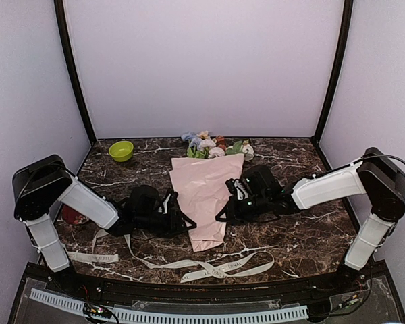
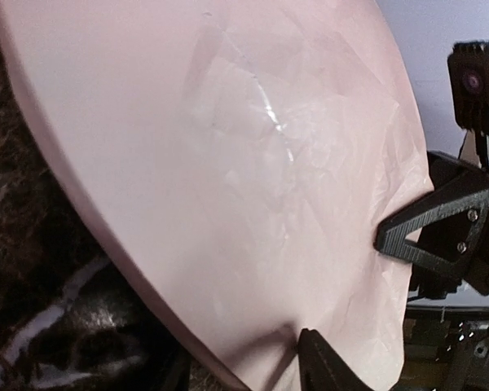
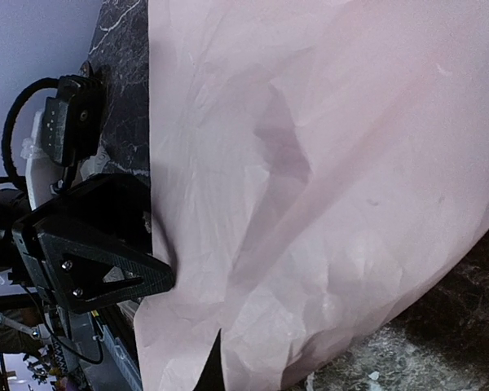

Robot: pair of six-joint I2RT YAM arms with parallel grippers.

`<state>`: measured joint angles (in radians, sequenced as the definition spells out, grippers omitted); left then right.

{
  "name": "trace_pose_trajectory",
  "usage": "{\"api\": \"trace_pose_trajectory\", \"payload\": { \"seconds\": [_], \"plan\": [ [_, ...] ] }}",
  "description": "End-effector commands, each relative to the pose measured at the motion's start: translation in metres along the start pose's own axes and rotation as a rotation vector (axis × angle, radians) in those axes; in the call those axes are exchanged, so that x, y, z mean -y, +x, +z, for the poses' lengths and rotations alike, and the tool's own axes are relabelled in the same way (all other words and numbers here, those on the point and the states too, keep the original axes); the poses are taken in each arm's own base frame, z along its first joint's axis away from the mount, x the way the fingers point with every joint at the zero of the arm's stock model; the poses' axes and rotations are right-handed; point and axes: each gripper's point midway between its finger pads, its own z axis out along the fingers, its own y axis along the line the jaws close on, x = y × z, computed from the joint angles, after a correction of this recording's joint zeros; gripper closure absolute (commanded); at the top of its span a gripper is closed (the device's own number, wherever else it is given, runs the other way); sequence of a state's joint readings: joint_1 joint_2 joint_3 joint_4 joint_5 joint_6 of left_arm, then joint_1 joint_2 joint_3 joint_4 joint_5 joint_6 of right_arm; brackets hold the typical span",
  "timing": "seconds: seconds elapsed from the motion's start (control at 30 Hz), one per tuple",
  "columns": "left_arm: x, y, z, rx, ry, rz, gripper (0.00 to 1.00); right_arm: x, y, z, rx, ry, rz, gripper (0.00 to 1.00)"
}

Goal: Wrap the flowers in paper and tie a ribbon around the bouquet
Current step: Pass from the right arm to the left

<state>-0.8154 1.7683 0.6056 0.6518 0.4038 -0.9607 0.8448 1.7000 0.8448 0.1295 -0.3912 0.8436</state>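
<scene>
The bouquet lies at mid-table as a pale pink paper cone, with the flowers at its far, wide end. My left gripper meets the cone's left side. In the left wrist view one of its fingers dents the paper, and the other shows at the bottom, against the paper. My right gripper is at the cone's right side, shut on a fold of the paper. Only a dark sliver of one finger shows between the folds. The ribbon lies loose along the front of the table.
A green bowl stands at the back left. A small red thing sits under the left arm. Another stretch of ribbon trails by the left arm's base. The dark marble table is walled on three sides.
</scene>
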Motion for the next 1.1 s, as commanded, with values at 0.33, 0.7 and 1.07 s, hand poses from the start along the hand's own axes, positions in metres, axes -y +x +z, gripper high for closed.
{"api": "trace_pose_trajectory", "payload": {
  "seconds": [0.33,0.7,1.07],
  "plan": [
    [0.001,0.007,-0.002,-0.016,0.033,-0.018,1.0,0.011,0.0,-0.024,0.023,0.147,-0.079,0.63],
    [-0.01,0.013,0.003,-0.034,0.008,-0.042,1.0,0.059,0.049,-0.116,-0.004,0.509,-0.024,0.48],
    [-0.007,0.01,0.008,-0.054,0.0,-0.019,1.0,0.097,0.156,-0.118,-0.28,0.677,0.041,0.48]
  ]
}}
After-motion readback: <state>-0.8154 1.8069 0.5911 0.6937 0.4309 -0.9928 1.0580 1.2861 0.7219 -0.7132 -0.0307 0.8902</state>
